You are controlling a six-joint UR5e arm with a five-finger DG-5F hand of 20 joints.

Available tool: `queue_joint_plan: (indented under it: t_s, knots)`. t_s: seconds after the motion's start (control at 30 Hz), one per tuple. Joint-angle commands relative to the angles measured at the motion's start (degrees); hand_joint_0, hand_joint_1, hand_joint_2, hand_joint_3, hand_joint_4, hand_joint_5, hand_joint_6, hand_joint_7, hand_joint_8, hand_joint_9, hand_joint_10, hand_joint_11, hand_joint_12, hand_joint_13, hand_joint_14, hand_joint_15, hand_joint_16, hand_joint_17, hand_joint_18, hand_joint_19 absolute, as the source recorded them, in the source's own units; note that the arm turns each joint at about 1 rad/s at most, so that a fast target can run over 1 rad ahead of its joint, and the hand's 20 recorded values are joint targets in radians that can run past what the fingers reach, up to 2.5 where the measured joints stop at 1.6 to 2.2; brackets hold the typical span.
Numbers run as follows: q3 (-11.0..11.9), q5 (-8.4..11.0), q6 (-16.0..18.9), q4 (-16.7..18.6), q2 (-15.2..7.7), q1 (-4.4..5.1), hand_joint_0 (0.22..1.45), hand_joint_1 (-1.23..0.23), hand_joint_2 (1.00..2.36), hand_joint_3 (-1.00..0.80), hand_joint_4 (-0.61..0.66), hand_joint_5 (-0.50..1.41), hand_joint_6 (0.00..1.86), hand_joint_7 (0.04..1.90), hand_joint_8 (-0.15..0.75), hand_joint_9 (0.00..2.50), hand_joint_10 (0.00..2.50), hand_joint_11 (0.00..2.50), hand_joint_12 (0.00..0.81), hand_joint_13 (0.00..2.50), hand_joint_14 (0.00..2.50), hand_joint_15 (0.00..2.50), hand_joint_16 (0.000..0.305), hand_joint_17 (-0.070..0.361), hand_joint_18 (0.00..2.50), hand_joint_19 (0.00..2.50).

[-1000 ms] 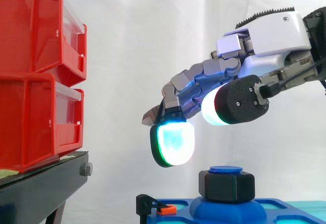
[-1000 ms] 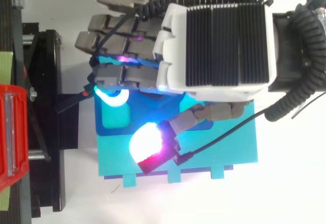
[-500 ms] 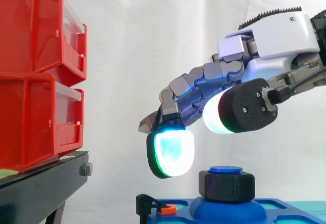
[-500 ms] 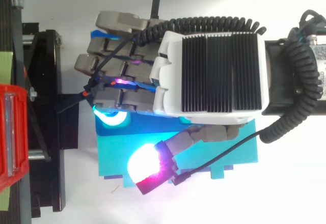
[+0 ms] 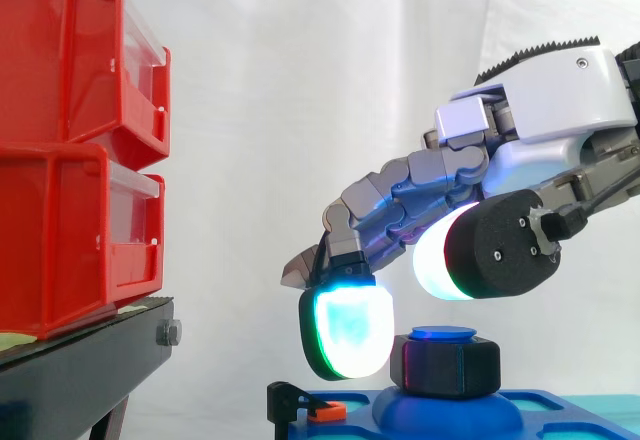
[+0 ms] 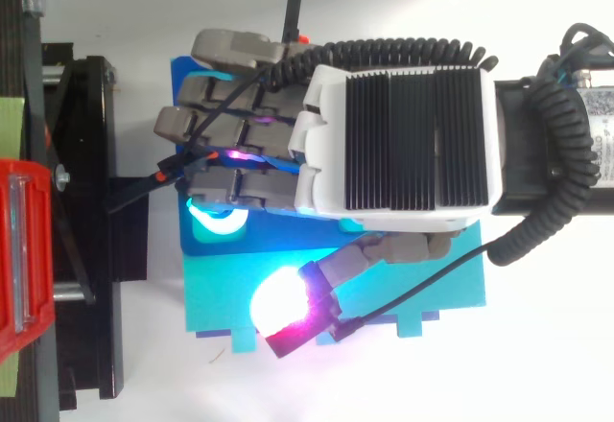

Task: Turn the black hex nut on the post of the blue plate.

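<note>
The black hex nut [image 5: 444, 364] sits on a blue post whose round top [image 5: 443, 334] shows just above it, on the raised hub of the blue plate [image 5: 440, 412]. My hand [image 5: 540, 100] hovers over the nut, its fingers bent downward but apart and holding nothing. One glowing green-white fingertip [image 5: 346, 332] hangs just left of the nut at the nut's height, and the thumb's white pad [image 5: 440, 262] floats just above the post. From above, the hand [image 6: 398, 139] covers the nut and most of the blue plate [image 6: 384, 288].
Two stacked red bins [image 5: 70, 150] stand on a black stand [image 5: 90, 370] at the left. A small black clip with an orange tab [image 5: 305, 405] sits at the plate's left edge. The plate lies on a cyan base [image 6: 403, 297].
The hand has come lower and shifted slightly right; its green-white fingertip now hangs beside the nut and the thumb pad sits closer over the post.
</note>
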Motion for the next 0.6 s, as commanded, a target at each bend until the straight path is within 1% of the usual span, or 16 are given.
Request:
queue_joint_plan:
  t_s: [0.0, 0.1, 0.13, 0.17, 0.2, 0.3, 0.33, 0.47, 0.57]
  knots:
    - [0.0, -0.84, -0.2, -0.8, 0.0, -0.4, 0.49, -0.33, 1.0, -0.5, 0.2, -0.21, 0.5, 1.08, 0.239, 0.26, 0.0, 0.0, 0.359, 0.28, 0.0, 0.04, 0.057, 0.129, 0.1, 0.09]
    - [0.0, -1.46, -0.3, -1.1, 0.0, -0.58, 0.49, -0.33, 1.0, -0.5, 0.19, -0.21, 0.5, 1.08, 0.239, 0.26, 0.0, 0.0, 0.359, 0.28, 0.0, 0.05, 0.057, 0.128, 0.1, 0.09]
    - [0.0, -1.98, -0.3, -1.1, 0.1, -0.84, 0.49, -0.33, 1.0, -0.5, 0.2, -0.21, 0.5, 1.08, 0.238, 0.26, 0.0, 0.0, 0.359, 0.28, 0.0, 0.04, 0.057, 0.128, 0.1, 0.09]
    - [0.0, -1.98, -0.3, -1.1, 0.1, -0.84, 0.49, -0.33, 1.0, -0.5, 0.19, -0.21, 0.5, 1.08, 0.239, 0.26, 0.0, 0.0, 0.36, 0.28, 0.0, 0.05, 0.057, 0.128, 0.1, 0.09]
    - [0.0, -2.42, -0.3, -1.1, 0.0, -1.19, 0.49, -0.33, 1.0, -0.5, 0.19, -0.21, 0.5, 1.08, 0.238, 0.26, 0.0, 0.0, 0.359, 0.28, 0.0, 0.04, 0.057, 0.128, 0.1, 0.08]
    - [0.0, -2.77, -0.4, -1.1, 0.0, -1.54, 0.49, -0.33, 1.0, -0.5, 0.2, -0.21, 0.5, 1.08, 0.238, 0.26, 0.0, 0.0, 0.358, 0.28, 0.0, 0.05, 0.057, 0.128, 0.1, 0.09]
    - [0.0, -3.04, -0.4, -1.1, 0.0, -1.81, 0.49, -0.33, 1.0, -0.5, 0.2, -0.21, 0.5, 1.08, 0.239, 0.26, 0.0, 0.0, 0.359, 0.28, 0.0, 0.05, 0.057, 0.128, 0.1, 0.09]
    - [0.0, -3.92, -0.7, -1.1, 0.0, -2.33, 0.49, -0.33, 1.0, -0.5, 0.2, -0.21, 0.5, 1.08, 0.239, 0.26, 0.0, 0.0, 0.359, 0.28, 0.0, 0.05, 0.057, 0.128, 0.1, 0.08]
    - [0.0, -4.88, -0.9, -1.4, 0.0, -3.12, 0.49, -0.33, 1.0, -0.5, 0.2, -0.21, 0.5, 1.08, 0.239, 0.26, 0.0, 0.0, 0.358, 0.28, 0.0, 0.05, 0.057, 0.128, 0.1, 0.09]
